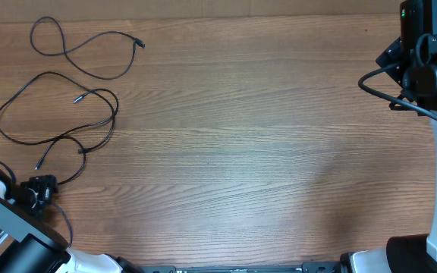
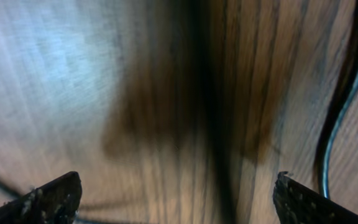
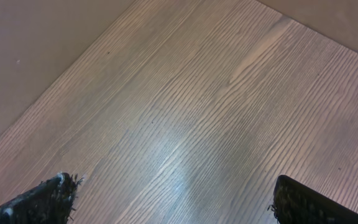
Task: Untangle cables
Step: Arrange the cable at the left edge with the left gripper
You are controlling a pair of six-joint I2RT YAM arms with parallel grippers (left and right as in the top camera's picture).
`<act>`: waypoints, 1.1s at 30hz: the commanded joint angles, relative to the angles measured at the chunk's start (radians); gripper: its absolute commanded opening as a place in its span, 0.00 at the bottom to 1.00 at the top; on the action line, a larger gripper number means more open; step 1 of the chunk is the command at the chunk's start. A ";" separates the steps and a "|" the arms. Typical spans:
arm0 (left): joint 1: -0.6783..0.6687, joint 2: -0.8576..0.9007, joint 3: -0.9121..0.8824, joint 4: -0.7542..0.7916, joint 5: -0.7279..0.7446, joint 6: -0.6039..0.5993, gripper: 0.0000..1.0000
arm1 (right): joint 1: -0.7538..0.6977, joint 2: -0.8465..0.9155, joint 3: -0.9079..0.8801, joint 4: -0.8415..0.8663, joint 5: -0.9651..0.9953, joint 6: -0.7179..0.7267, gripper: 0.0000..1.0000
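The cables lie at the table's left. One thin black strand (image 1: 137, 42) curls alone at the far left corner. Below it, looped strands (image 1: 114, 106) cross each other, their small plug ends (image 1: 77, 98) lying loose. My left gripper (image 1: 42, 189) sits just below these loops, by a strand's lower end. In the left wrist view the left gripper (image 2: 176, 193) is open close above the wood. A blurred dark strand (image 2: 211, 124) runs between its fingers, and another cable (image 2: 339, 106) lies to the right. My right gripper (image 3: 176, 199) is open over bare wood.
The right arm (image 1: 427, 76) stands at the table's far right corner, with its own thick black cable hanging beside it. The left arm's base (image 1: 14, 243) fills the near left corner. The table's far edge (image 3: 73, 68) shows in the right wrist view.
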 commanded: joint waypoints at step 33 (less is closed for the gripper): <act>-0.224 0.008 0.220 0.124 -0.353 1.119 0.28 | 0.000 -0.002 -0.005 0.003 0.006 -0.011 1.00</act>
